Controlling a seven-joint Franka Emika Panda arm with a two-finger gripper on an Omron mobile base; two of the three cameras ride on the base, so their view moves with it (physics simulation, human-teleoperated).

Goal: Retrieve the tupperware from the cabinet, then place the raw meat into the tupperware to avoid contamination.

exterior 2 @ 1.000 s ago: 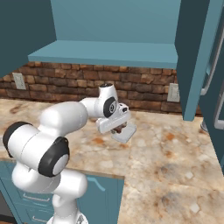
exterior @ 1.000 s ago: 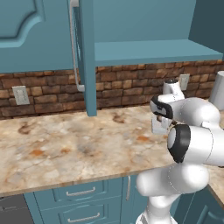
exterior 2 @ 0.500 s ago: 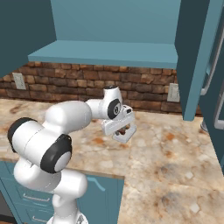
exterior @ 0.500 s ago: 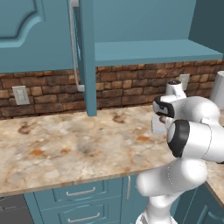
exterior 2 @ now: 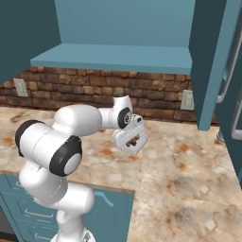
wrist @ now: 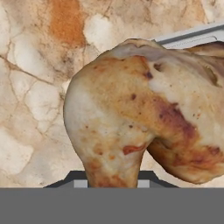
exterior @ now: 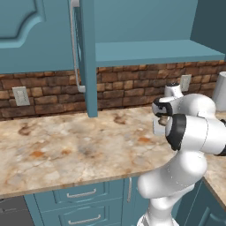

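Brown-and-tan curled raw meat lump clenched in claw, just above marble counter. Probably soft, slippery, light; best held mid-body.

At the centre of the right base view the gripper hangs over the desk with the raw meat in it, the tupperware just under them, the open cabinet above in the upper half, and drawers along the lower left of the left base view.
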